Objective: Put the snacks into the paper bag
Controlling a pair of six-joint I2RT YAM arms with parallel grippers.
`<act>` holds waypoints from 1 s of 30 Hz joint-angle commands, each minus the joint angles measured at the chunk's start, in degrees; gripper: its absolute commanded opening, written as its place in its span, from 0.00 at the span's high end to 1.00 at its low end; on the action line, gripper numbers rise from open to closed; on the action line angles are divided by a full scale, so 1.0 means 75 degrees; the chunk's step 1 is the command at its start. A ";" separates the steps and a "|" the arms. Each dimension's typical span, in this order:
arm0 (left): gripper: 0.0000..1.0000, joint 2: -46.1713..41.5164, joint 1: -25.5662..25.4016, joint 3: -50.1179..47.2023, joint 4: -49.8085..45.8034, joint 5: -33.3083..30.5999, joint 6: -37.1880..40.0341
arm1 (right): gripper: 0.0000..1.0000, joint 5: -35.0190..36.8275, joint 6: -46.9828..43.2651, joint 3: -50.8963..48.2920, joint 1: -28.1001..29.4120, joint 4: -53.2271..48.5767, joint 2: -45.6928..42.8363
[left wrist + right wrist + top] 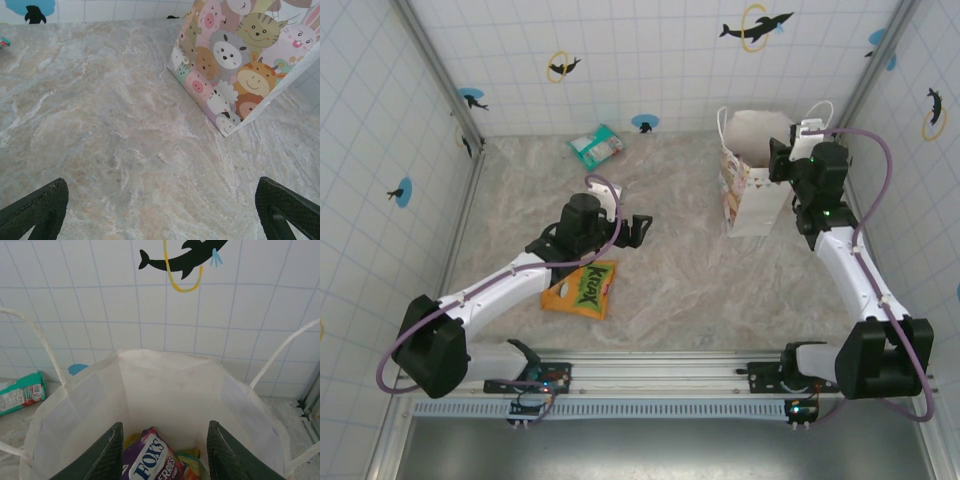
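Release step, apparently: right end effector (165, 426) parted over paper bag (165, 380), purple packet (150, 460) loose inside; left end effector (160, 202) wide open, empty, probably due next at orange packet (582, 290).

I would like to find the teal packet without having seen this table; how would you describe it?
Start at the marble table and look to its far edge by the tiled wall. Left of the paper bag, the teal-white packet lies flat; the other loose packet is orange and lies much nearer the front.
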 commanded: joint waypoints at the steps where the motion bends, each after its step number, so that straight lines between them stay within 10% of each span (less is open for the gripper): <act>1: 0.02 -0.0028 -0.0043 0.0178 -0.0044 -0.0285 -0.0308 | 0.53 -0.0254 0.0210 0.0500 -0.0039 -0.0209 -0.0302; 17: 0.02 -0.0139 0.0363 0.0075 -0.0643 -0.0089 -0.1026 | 0.51 -0.0970 0.0991 0.0405 0.0259 -0.1291 -0.1249; 30: 0.02 -0.0969 0.1743 -0.0770 -0.3475 0.0176 -0.2149 | 0.51 0.0331 0.2339 -0.1449 0.3626 -0.2155 -0.2357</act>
